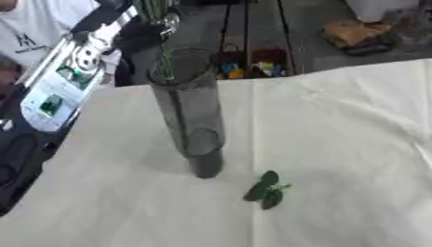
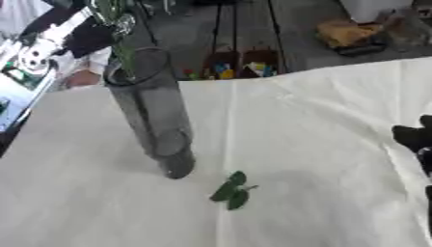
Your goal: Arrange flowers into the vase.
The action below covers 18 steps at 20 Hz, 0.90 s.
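Stems (image 1: pixel 165 58) stand nearly upright in the vase (image 1: pixel 190 116), left hand (image 1: pixel 139 36) pinching them above its rim.

No legible text or labels except an M on the white shirt.

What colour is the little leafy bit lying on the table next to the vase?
Dark green. The leafy sprig shows best in the left eye view.

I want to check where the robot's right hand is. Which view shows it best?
The right eye view: the right hand shows as a dark shape at the picture's right edge, over the white cloth, apart from the vase. The left eye view does not show it at all.
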Available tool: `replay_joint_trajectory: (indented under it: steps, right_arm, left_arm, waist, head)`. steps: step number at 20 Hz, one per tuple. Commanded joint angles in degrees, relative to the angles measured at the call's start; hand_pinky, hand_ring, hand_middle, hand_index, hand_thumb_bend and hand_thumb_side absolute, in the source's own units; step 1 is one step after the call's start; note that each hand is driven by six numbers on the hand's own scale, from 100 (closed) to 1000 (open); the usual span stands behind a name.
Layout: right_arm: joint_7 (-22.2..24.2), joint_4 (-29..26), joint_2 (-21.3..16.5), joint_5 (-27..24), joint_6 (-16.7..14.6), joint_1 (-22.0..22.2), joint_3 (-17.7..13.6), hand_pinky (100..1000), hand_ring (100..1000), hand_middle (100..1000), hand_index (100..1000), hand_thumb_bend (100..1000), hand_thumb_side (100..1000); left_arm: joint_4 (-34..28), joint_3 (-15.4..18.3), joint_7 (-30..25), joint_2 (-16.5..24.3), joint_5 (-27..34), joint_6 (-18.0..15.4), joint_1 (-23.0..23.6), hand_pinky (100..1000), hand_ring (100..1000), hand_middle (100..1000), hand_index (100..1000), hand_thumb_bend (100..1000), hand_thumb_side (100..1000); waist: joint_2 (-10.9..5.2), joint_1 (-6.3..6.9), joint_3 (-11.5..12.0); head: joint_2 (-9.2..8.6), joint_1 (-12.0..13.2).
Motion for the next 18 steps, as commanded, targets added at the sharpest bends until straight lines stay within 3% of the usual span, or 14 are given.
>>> replay_joint_trajectory:
  steps: [1,12,18]
  right_arm:
    - [0.0,-1.0,-0.4,0.5,0.1,-0.4,-0.4,822,748,591,780,100,1000]
    - [0.1,-1.0,-0.2,0.6,0.0,-0.8,-0.4,824,750,591,782,100,1000]
    - [0.2,-1.0,-0.1,0.5,-0.1,-1.0,-0.4,824,750,591,782,100,1000]
  left_arm:
    - [-0.9,1.0,0.7,1.4,0.2,-0.1,-1.0,767,876,833,606,100,974]
    - [-2.8,1.2,11.7,1.2,5.5,0.9,1.4,750,856,794,589,100,975]
    - [-2.8,0.6,13.1,1.3,6.2,0.7,1.9,754,859,796,594,100,974]
  waist:
    - [-1.35,-0.34,-0.1]
    - [-0.82,-0.80,-0.2]
    - [-0.61,-0.94,-0.2]
  head:
    - [-0.02,0.1]
    - [-0.72,-0.3]
    - [-0.82,-0.3]
